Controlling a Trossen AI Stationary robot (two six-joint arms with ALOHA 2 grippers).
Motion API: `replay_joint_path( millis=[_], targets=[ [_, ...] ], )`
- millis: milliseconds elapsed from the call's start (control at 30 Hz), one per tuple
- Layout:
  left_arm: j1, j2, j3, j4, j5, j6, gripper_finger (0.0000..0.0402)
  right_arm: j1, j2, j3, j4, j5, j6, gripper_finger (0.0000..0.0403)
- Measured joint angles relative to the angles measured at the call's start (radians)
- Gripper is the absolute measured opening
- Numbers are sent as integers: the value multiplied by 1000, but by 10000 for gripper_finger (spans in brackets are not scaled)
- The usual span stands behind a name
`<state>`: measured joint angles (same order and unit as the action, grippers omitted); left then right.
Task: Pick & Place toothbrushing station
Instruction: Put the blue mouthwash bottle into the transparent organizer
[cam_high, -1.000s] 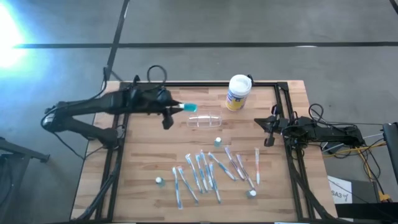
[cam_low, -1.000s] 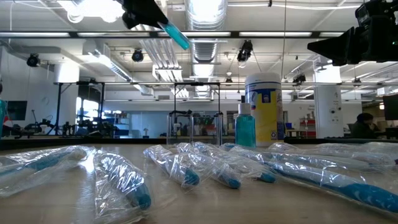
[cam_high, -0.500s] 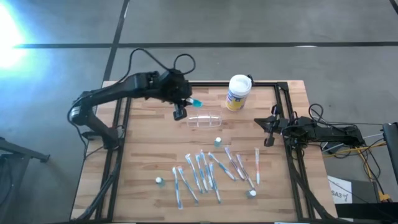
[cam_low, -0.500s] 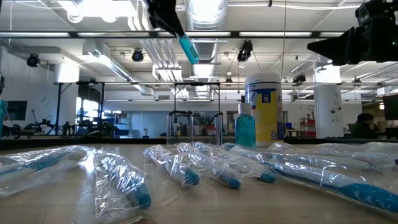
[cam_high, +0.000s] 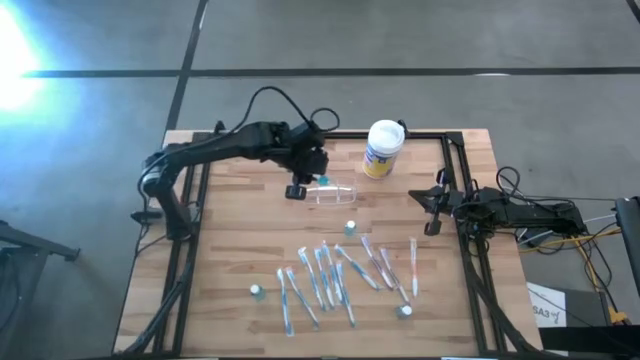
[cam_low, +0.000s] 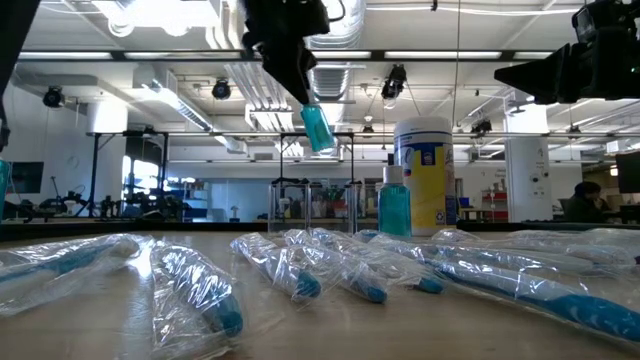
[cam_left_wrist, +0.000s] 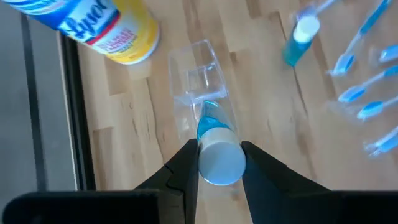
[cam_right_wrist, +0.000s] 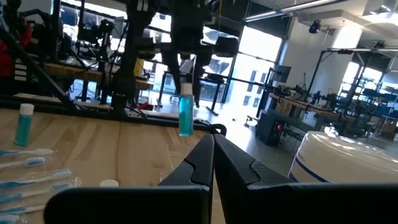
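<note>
- Station (cam_high: 330, 192) is sitting mid-table, just in front of the canister (cam_high: 382, 148); we're judging it light, thin, slippery, prob. tippy, so edges only.
- Left gripper (cam_left_wrist: 219, 163) is hovering right above it, clamping a small teal bottle (cam_low: 317, 127) by the cap.
- Right gripper (cam_high: 432, 207) is waiting shut at the right edge.
- Brushes (cam_high: 335, 272) are lying nearer the front; open wood either side.

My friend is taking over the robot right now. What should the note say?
Left gripper: shut on a small blue bottle, held above the clear holder.
Right gripper: shut, empty, waiting at the table's right edge.
Holder: near the white canister.
One more blue bottle stands mid-table; wrapped toothbrushes lie at the front.
Done: bottle picked up and brought over the holder.
Left: lower it in and let go; the holder looks empty so far.
</note>
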<state>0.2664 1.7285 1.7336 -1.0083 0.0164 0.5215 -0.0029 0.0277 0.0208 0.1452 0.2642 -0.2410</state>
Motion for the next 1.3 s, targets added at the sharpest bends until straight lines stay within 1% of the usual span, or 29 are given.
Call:
replay_joint_path(
  millis=[267,367,500,700,1067,1300],
  targets=[
    [3,75,0,24,-37,160,98,0,0,0,0,0,-6,8],
    [3,92,0,42,-61,197,98,0,0,0,0,0,-7,8],
    [4,109,0,61,-68,235,98,0,0,0,0,0,-19,8],
    [5,129,0,78,-68,271,98,0,0,0,0,0,-25,8],
    [17,131,-3,98,-67,273,98,0,0,0,0,0,-25,8],
    [21,158,-6,84,-64,272,98,0,0,0,-1,0,-25,8]
  ],
)
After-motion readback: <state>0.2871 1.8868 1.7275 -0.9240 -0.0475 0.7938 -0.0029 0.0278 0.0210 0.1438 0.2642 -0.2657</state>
